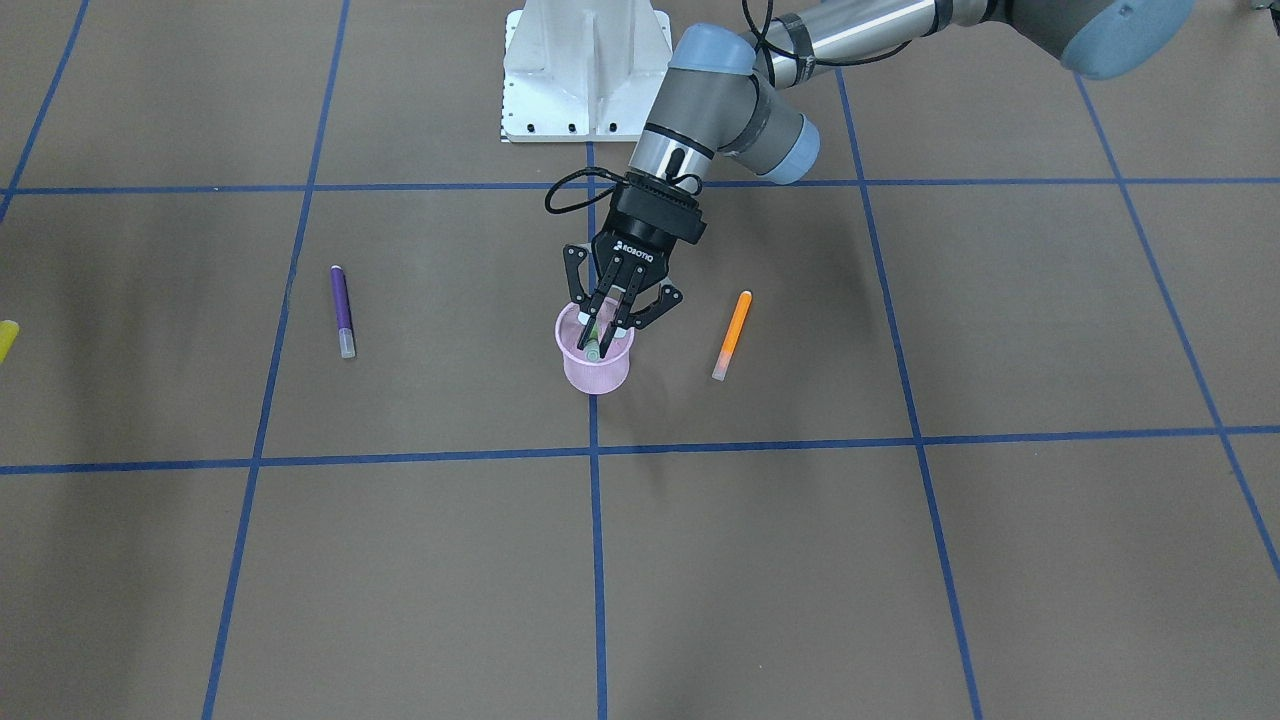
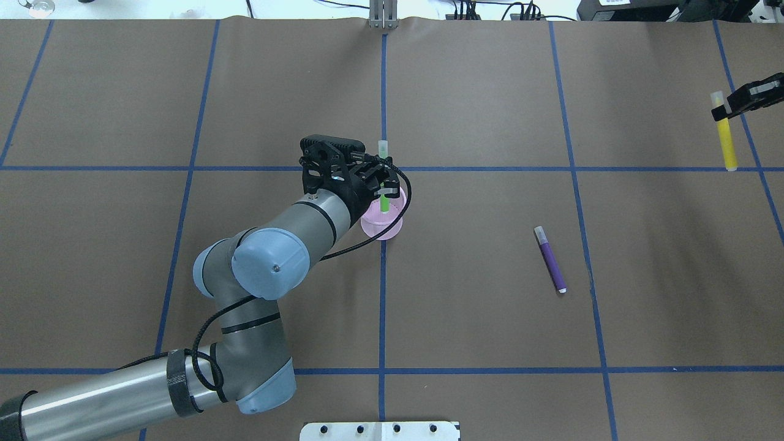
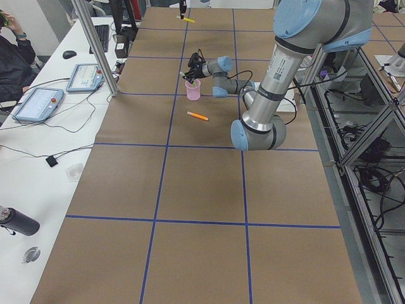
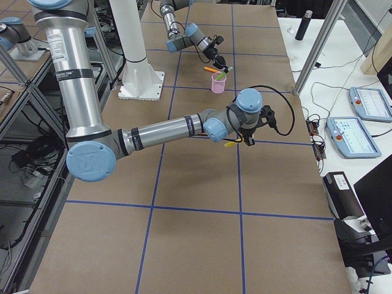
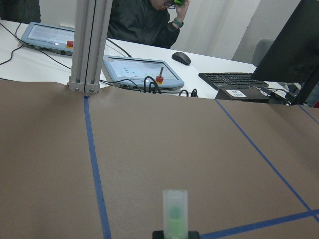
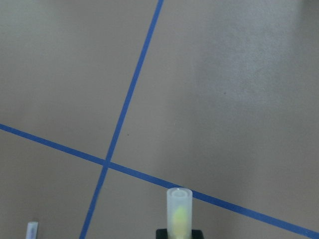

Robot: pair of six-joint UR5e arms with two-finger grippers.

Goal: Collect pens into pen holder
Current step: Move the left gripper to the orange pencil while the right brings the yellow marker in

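The pink mesh pen holder (image 1: 597, 368) stands at the table's middle, and also shows in the overhead view (image 2: 383, 225). My left gripper (image 1: 600, 338) is right above its mouth, shut on the green pen (image 2: 384, 202), which stands at a slant with its lower end inside the cup. Its pale cap shows in the left wrist view (image 5: 175, 211). My right gripper (image 2: 727, 111) is at the far right, shut on the yellow pen (image 2: 726, 142), whose cap shows in the right wrist view (image 6: 179, 211). The purple pen (image 1: 343, 312) and the orange pen (image 1: 733, 333) lie flat on either side of the cup.
The white robot base (image 1: 585, 70) sits at the table's near edge. An operators' desk with teach pendants (image 3: 38, 101) and an aluminium post (image 5: 88, 45) line the far edge. Blue tape lines grid the brown paper.
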